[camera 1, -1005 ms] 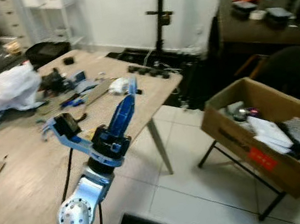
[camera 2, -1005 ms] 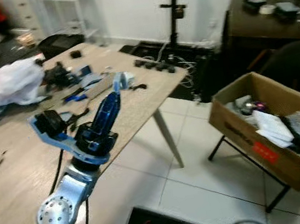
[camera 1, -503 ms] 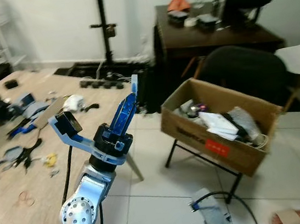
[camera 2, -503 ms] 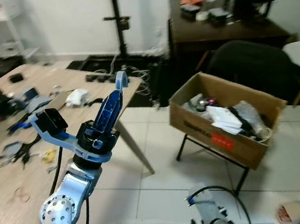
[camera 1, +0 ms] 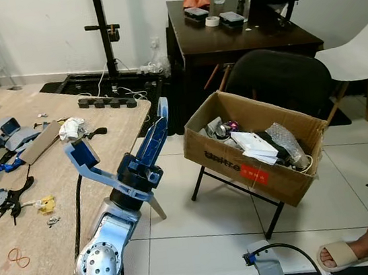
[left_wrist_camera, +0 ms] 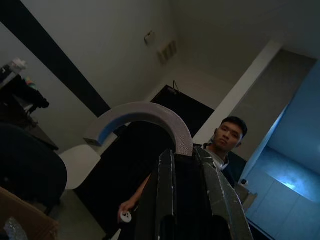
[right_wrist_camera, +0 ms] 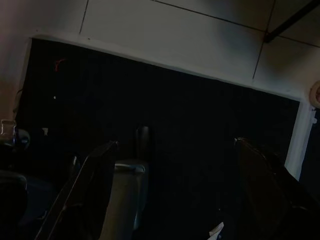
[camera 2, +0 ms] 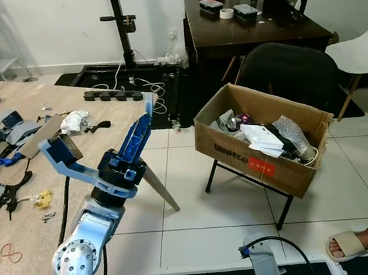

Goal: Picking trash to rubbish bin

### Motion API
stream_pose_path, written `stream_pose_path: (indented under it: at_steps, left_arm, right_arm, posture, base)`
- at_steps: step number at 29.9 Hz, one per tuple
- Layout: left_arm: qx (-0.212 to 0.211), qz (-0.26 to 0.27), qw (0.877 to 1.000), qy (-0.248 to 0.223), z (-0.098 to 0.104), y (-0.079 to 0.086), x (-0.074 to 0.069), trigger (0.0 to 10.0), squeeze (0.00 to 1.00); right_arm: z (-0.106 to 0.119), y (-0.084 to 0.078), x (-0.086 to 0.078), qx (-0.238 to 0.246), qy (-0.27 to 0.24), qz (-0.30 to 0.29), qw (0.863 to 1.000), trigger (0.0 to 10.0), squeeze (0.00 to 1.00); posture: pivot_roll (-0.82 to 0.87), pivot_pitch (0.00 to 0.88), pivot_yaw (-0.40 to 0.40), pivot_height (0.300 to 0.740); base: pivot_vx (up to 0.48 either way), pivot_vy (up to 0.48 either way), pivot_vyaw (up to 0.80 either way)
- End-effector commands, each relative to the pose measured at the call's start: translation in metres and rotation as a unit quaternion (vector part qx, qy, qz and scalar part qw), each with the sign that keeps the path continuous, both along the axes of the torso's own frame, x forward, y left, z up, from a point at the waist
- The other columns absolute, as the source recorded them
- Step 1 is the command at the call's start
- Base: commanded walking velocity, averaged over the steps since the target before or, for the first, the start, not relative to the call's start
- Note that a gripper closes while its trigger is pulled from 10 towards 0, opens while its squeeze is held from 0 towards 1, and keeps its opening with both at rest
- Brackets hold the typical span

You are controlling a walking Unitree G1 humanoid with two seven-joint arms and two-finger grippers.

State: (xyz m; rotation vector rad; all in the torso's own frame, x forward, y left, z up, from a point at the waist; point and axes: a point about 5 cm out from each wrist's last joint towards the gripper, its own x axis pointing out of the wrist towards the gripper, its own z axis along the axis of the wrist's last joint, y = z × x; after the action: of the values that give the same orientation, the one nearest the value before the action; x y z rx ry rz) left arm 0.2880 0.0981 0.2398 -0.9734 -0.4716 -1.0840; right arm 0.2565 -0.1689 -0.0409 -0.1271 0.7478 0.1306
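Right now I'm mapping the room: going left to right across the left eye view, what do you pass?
Wooden table → left pincer → cardboard box → white chair.

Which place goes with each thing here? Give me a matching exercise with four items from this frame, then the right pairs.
Things:
1. cardboard box
2. crumpled white tissue
3. roll of tape
4. left pincer

Places:
A. on the dark desk at the back
B. raised over the wooden table's edge
C. on a black folding stand, full of trash
D. lying on the wooden table

Pairs: 1-C, 2-D, 3-A, 4-B
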Motion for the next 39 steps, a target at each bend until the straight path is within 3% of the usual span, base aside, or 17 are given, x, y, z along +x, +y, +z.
stream_pose_path:
  at_steps: [1,18,30,39]
  left_arm:
    - [0.005,0.008,1.0,0.012,-0.005,0.0,0.002,10.0,0.0]
    - [0.014,0.054,0.998,0.025,-0.007,0.01,0.01,10.0,0.0]
    - [0.019,0.067,0.997,0.03,-0.008,0.006,0.013,10.0,0.0]
    - [0.025,0.069,0.997,0.032,-0.01,0.005,0.014,10.0,0.0]
  right_arm:
    - [-0.007,-0.001,-0.01,0.009,0.019,-0.009,1.0,10.0,0.0]
    - [-0.008,0.0,-0.01,0.016,0.03,-0.013,0.999,10.0,0.0]
    - [-0.007,-0.002,-0.01,0.015,0.023,-0.017,0.999,10.0,0.0]
    - [-0.007,-0.002,-0.009,0.01,0.021,-0.013,1.0,10.0,0.0]
  posture:
    - [-0.07,0.158,0.007,0.74]
    - [-0.07,0.159,0.005,0.74]
    - [-0.07,0.16,0.004,0.74]
    - [-0.07,0.162,0.003,0.74]
  base:
    - [0.0,0.0,0.0]
    - [0.0,0.0,-0.75]
    - [0.0,0.0,-0.8]
    - [0.0,0.0,0.0]
